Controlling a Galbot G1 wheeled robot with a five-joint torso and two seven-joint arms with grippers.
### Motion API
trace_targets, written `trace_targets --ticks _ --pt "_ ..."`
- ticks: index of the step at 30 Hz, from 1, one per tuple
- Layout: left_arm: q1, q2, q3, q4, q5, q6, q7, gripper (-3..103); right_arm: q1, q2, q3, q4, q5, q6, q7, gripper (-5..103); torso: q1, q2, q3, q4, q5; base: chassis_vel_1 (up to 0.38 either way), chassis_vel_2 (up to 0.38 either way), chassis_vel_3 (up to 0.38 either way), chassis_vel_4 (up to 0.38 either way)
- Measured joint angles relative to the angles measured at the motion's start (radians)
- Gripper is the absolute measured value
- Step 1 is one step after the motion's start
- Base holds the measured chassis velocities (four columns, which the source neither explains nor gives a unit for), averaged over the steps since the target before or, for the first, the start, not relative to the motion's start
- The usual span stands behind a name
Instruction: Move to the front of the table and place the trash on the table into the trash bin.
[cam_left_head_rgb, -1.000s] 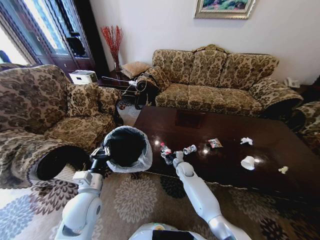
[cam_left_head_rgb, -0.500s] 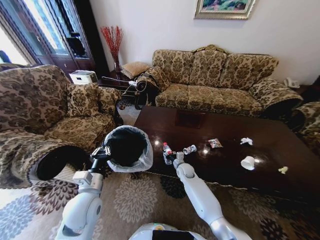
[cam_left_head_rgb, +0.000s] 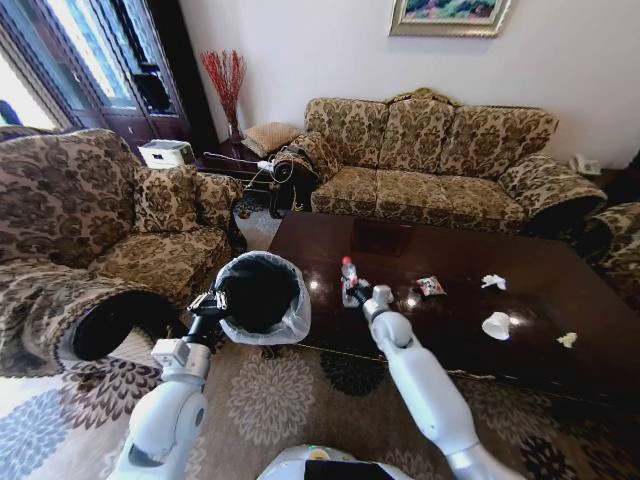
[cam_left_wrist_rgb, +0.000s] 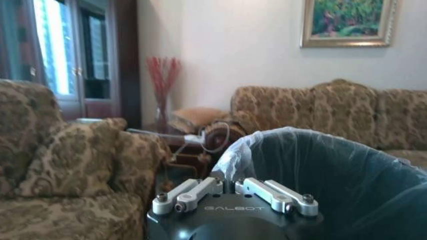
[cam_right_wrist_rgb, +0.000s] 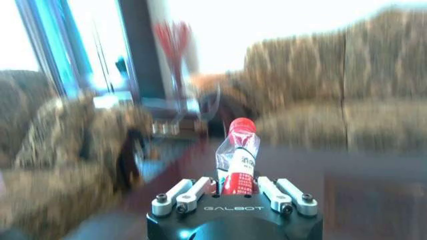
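A: Where is the bottle (cam_left_head_rgb: 348, 275) at this moment?

B: In the right gripper (cam_left_head_rgb: 357, 293), clamped around its lower body and held upright above the near left part of the surface (cam_left_head_rgb: 560, 300). The right wrist view shows the red cap up and the fingers (cam_right_wrist_rgb: 268, 186) pressed against the label on either side.

A: And the trash bin (cam_left_head_rgb: 257, 296)?

B: At about nine o'clock from the bottle, off the surface's left end. The left gripper (cam_left_head_rgb: 212, 303) is closed on the bag-lined rim; the left wrist view shows its fingers (cam_left_wrist_rgb: 272, 193) pinching the plastic liner there.

A: How will the bottle handle?

B: I judge it light and thin-walled, probably empty, so a hard squeeze could dent it and make it slip. The hold low on the label looks sound; the tall cap end could tip if the wrist swings fast.

A: What else lies on the surface?

B: A shiny wrapper (cam_left_head_rgb: 430, 286) at three o'clock from the bottle, then crumpled paper (cam_left_head_rgb: 493, 282), a white cup (cam_left_head_rgb: 496, 325) and a yellowish scrap (cam_left_head_rgb: 567, 340) farther right. All soft, light bits, best pinched from above.
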Motion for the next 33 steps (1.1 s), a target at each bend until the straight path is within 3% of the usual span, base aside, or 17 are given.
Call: trace_targets --ticks 3,4,7,9,13,18,24,27,33 --pt "-0.05 0.09 0.014 0.045 -0.099 0.045 -0.008 3 0.105 -0.05 -0.045 0.111 0.099 0.0 0.041 18 0.0 0.0 0.0 0.0005 -0.0001 0.0 0.0 0.0 0.0" --pt "-0.05 0.09 0.014 0.045 -0.099 0.045 -0.008 3 0.105 -0.05 -0.045 0.111 0.099 0.0 0.041 18 0.0 0.0 0.0 0.0005 -0.0001 0.0 0.0 0.0 0.0" --pt "-0.161 0.186 0.041 0.102 -0.204 0.11 -0.03 3 0.231 -0.089 -0.138 0.205 0.207 -0.011 0.06 18 0.0 0.0 0.0 0.0 -0.0003 0.0 0.0 0.0 0.0" --pt "-0.18 0.201 0.047 0.11 -0.22 0.121 -0.033 3 0.251 -0.093 -0.159 0.218 0.22 -0.011 0.061 18 0.0 0.0 0.0 0.0 -0.0001 0.0 0.0 0.0 0.0" --pt "-0.286 0.285 0.109 0.148 -0.354 0.202 -0.091 3 0.365 -0.095 -0.318 0.276 0.285 -0.01 0.053 17 0.0 0.0 0.0 0.0 -0.0004 0.0 0.0 0.0 0.0" --pt "-0.351 0.321 0.154 0.159 -0.447 0.252 -0.123 3 0.417 -0.094 -0.462 0.259 0.248 -0.009 0.018 17 0.0 0.0 0.0 0.0002 -0.0001 0.0 0.0 0.0 0.0" --pt "-0.388 0.326 0.162 0.163 -0.5 0.278 -0.139 3 0.447 -0.097 -0.538 0.198 0.151 0.002 -0.003 15 0.0 0.0 0.0 0.0 0.0002 0.0 0.0 0.0 0.0" --pt "-0.403 0.335 0.153 0.164 -0.528 0.285 -0.139 3 0.461 -0.086 -0.565 0.172 0.122 0.005 0.009 31 0.0 0.0 0.0 0.0 0.0 0.0 0.0 0.0 0.0" --pt "-0.412 0.334 0.14 0.164 -0.544 0.287 -0.135 3 0.462 -0.082 -0.586 0.171 0.116 0.001 0.025 47 0.0 0.0 0.0 0.0001 0.0 0.0 0.0 0.0 0.0"
